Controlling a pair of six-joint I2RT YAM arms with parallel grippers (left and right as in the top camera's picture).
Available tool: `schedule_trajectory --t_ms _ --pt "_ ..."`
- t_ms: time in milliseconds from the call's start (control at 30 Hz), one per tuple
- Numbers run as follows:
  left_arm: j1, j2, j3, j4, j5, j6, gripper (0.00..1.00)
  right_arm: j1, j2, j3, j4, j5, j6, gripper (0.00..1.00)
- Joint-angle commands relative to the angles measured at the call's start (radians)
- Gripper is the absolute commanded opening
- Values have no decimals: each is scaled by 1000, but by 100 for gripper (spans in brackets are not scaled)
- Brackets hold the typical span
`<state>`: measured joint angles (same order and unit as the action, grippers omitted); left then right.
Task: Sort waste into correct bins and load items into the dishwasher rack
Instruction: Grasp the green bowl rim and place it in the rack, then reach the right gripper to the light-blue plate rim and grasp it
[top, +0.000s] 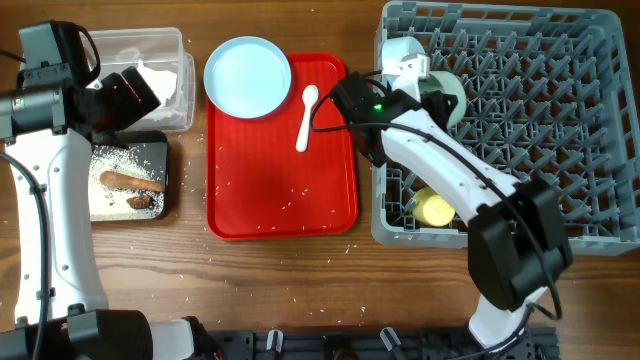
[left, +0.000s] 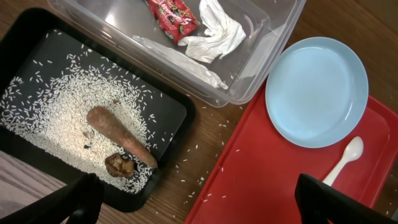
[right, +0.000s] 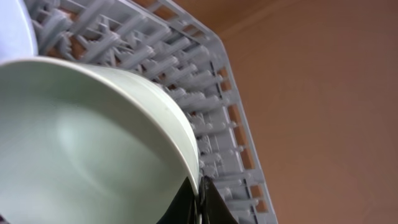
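Note:
My right gripper (top: 425, 88) (right: 200, 202) is shut on the rim of the mint green bowl (top: 448, 97) (right: 81, 137), holding it tilted inside the grey dishwasher rack (top: 560, 120) (right: 205, 74). A blue-white bowl (top: 400, 50) and a yellow cup (top: 435, 208) sit in the rack too. My left gripper (top: 130, 95) (left: 202, 205) hangs open over the bins. The clear tub (left: 249, 87) holds the red wrapper (left: 171, 15) and tissue (left: 214, 31). Rice (left: 50, 118), the carrot and a brown lump (left: 119, 165) lie in the black tray (left: 168, 99). The blue plate (top: 248, 76) and spoon (top: 306, 118) rest on the red tray.
The red serving tray (top: 280, 190) lies between the bins and the rack, with loose rice grains scattered on it and on the wood beside it. My right arm stretches from the front edge across the rack's left side.

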<state>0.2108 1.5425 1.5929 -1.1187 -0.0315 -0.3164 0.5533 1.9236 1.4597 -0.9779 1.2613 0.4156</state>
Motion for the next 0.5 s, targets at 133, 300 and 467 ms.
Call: schedule_trajectory --t_ms 133,300,467 --pt "3 -5 16 2 -7 -6 100 44 22 -3 30 -208 -389 17" --pt "3 -5 16 2 -7 -6 100 77 21 -2 -13 -344 -450 17" --pt "3 -5 16 2 -7 -5 100 98 21 -1 -67 -412 -449 32"
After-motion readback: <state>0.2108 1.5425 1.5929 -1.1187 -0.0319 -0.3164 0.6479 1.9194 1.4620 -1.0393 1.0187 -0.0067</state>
